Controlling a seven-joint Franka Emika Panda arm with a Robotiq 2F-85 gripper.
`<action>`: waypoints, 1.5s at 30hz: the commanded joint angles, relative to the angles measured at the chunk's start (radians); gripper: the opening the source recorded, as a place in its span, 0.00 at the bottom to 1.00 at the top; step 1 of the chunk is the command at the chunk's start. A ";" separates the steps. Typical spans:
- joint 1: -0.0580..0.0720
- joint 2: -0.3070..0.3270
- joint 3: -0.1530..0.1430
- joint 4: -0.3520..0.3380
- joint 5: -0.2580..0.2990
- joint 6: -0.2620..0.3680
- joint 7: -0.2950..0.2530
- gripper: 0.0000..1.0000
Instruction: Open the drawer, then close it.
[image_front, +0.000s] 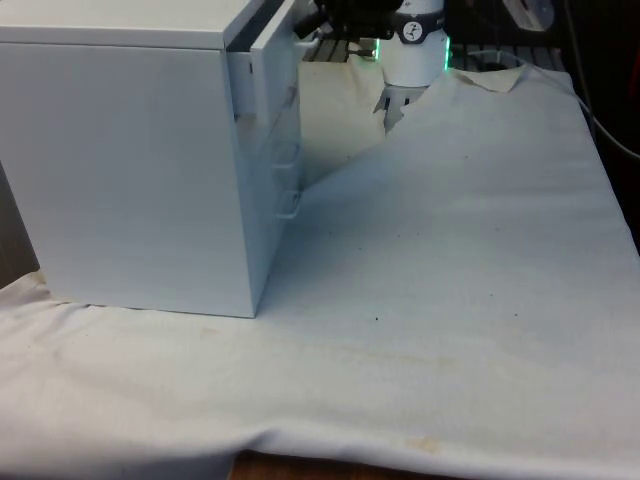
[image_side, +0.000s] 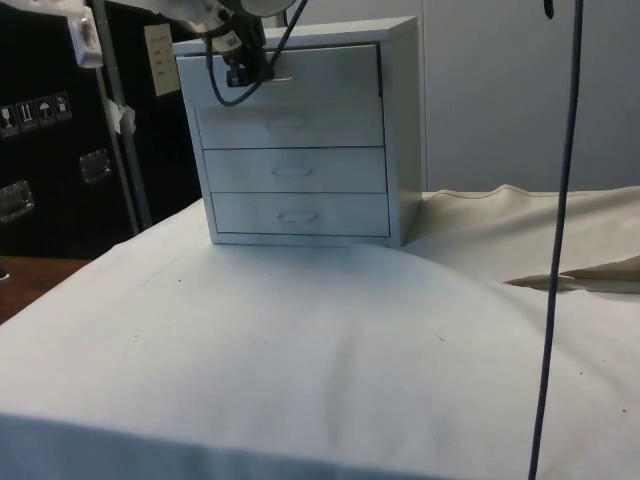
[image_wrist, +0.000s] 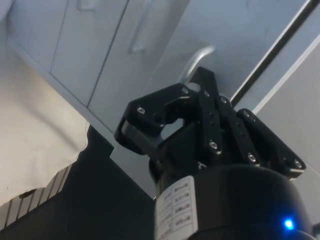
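Gripper (image_wrist: 192, 95) at top drawer (image_side: 300, 80) handle (image_wrist: 196, 62); drawer slightly out.

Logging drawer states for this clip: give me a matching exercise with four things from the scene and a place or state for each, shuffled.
1. white chest's top drawer
2. white chest's bottom drawer
3. black two-finger gripper
4. white table cloth

a. shut flush
b. at the top drawer's handle
c. spread under the chest
d. pulled slightly out

Pairs: 1-d, 2-a, 3-b, 4-c

Front view meets the chest (image_front: 140, 170) side-on; side view faces its drawers (image_side: 295, 150).
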 joint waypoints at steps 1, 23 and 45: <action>-0.007 -0.002 -0.002 -0.003 0.001 0.013 -0.011 0.00; -0.024 -0.003 -0.051 -0.008 0.033 0.055 -0.051 0.00; 0.016 -0.042 -0.049 0.045 0.048 -0.035 -0.085 0.00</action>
